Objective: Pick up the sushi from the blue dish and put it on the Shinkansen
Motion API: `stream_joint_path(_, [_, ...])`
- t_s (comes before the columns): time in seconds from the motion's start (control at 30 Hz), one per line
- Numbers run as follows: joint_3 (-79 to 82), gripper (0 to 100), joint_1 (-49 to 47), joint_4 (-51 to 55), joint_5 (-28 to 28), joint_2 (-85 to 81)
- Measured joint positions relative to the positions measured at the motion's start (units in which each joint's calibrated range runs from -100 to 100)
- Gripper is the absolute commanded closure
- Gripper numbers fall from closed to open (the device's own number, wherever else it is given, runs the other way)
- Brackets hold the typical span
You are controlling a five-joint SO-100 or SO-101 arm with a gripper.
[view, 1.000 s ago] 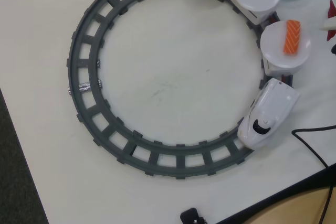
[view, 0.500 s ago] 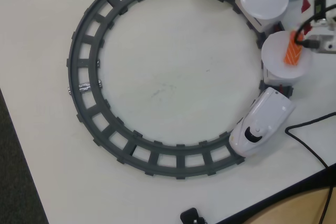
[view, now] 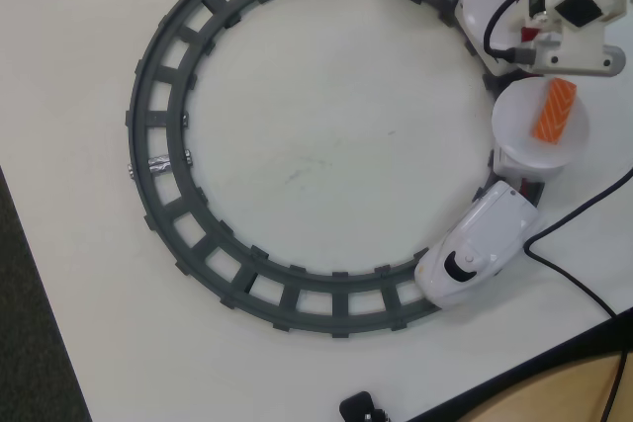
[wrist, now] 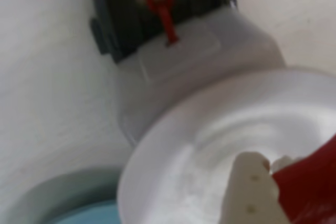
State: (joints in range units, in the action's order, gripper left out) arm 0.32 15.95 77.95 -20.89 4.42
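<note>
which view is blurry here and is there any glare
The wrist view is soft throughout, the white plate and the red piece at the gripper smeared by closeness; the overhead view is sharper, evenly lit, with mild brightness on the Shinkansen nose and no hard glare on the track.

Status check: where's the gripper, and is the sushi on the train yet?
Gripper over the middle white plate, shut on the sushi. Not released yet. Salmon piece on the next plate; blue dish at the top edge of the overhead view. Nothing blocking.
</note>
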Motion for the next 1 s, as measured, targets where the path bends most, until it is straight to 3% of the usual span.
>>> stream_joint_path(0.43, [-0.09, 98, 2.52, -1.05, 0.10, 3.79])
stream_joint_path(0.7, [0.81, 85, 1.89, -0.17, 1.52, 3.79])
stream_joint_path(1.0, [3.51, 84, -1.81, 0.09, 1.83, 3.54])
